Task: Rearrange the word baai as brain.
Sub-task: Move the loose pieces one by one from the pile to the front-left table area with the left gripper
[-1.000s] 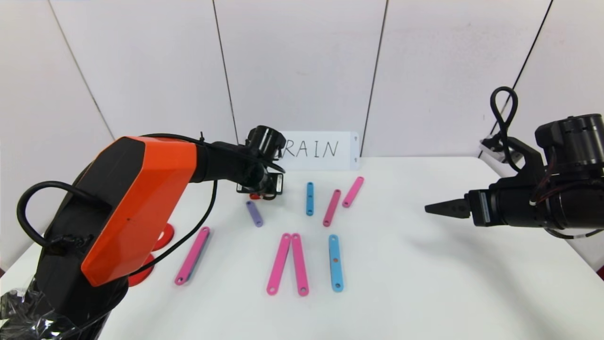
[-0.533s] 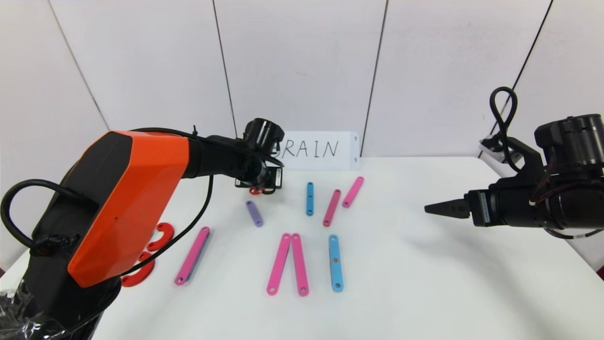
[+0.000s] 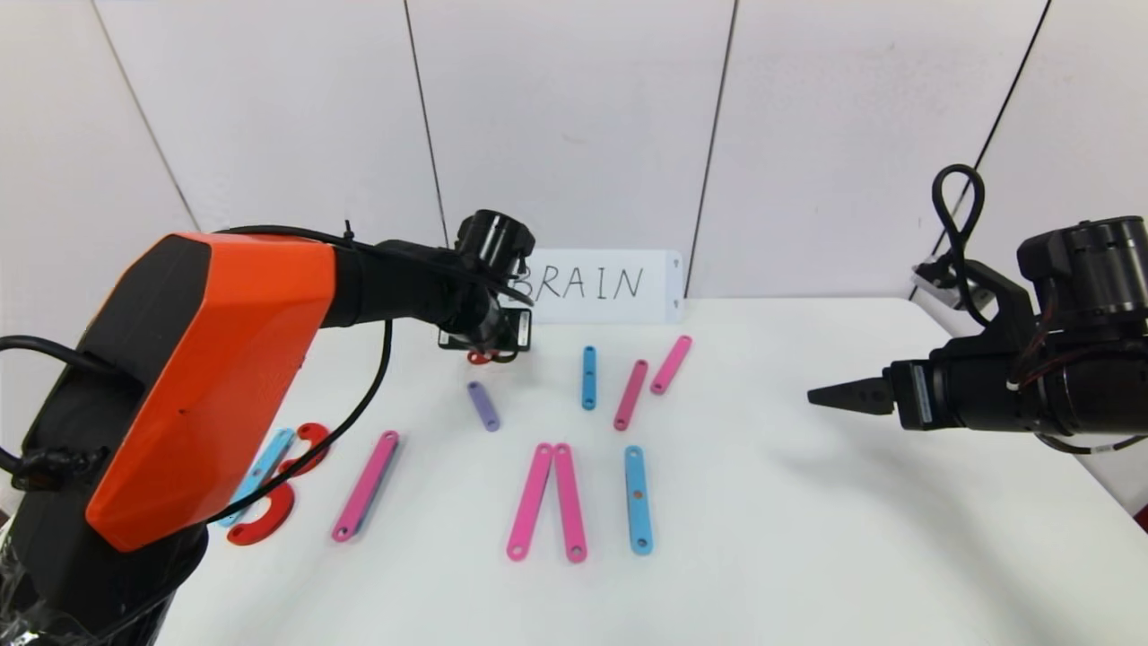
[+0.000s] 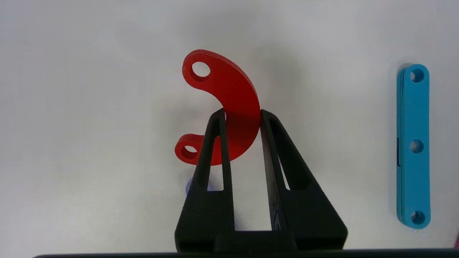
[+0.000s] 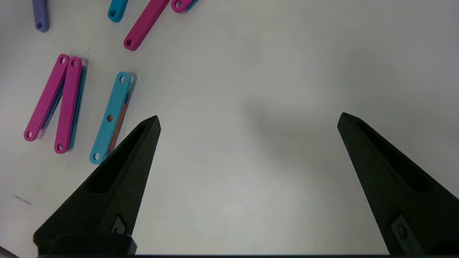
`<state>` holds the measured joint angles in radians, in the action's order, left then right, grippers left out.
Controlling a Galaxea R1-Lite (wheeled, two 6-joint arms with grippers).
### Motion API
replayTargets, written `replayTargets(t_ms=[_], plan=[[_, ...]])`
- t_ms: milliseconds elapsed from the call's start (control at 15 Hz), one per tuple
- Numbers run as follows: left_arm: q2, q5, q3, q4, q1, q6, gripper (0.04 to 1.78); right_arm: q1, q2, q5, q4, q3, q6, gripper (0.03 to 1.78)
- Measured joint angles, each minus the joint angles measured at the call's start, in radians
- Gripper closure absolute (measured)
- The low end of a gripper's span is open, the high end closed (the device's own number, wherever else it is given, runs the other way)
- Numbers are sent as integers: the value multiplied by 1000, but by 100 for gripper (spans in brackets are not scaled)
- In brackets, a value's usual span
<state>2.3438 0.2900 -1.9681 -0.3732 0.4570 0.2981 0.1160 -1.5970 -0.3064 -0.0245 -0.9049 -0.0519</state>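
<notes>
The left gripper (image 4: pixel 242 116) is clamped on a red arc (image 4: pixel 229 100), pinching its curved middle so both holed ends stick out past the fingertips. Just beyond and to one side lies a short blue bar (image 4: pixel 413 146). The right gripper (image 5: pixel 247 122) hangs spread wide, well apart from the pink bars (image 5: pixel 59 100).

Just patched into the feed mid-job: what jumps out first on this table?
The left claw, out over the far middle of the table just in front of the handwritten BRAIN card, is shut on a red C-shaped arc. Pink, blue and purple bars lie scattered across the table's middle, with a pink pair meeting at the top like an A. The right claw hovers wide open over bare table at the right.
</notes>
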Motion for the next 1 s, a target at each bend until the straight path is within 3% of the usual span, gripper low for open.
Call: replayTargets(t_ms=[267,667,1000], plan=[[-62,23,1,-169,3,31,153,0,0,0,0,0,0,8],[-141,24,10,-482,12,190,153,0,0,1,0,0,0,8],[-190,11,143,-480,10,220,153,1,3,0,-1,1,0,8]])
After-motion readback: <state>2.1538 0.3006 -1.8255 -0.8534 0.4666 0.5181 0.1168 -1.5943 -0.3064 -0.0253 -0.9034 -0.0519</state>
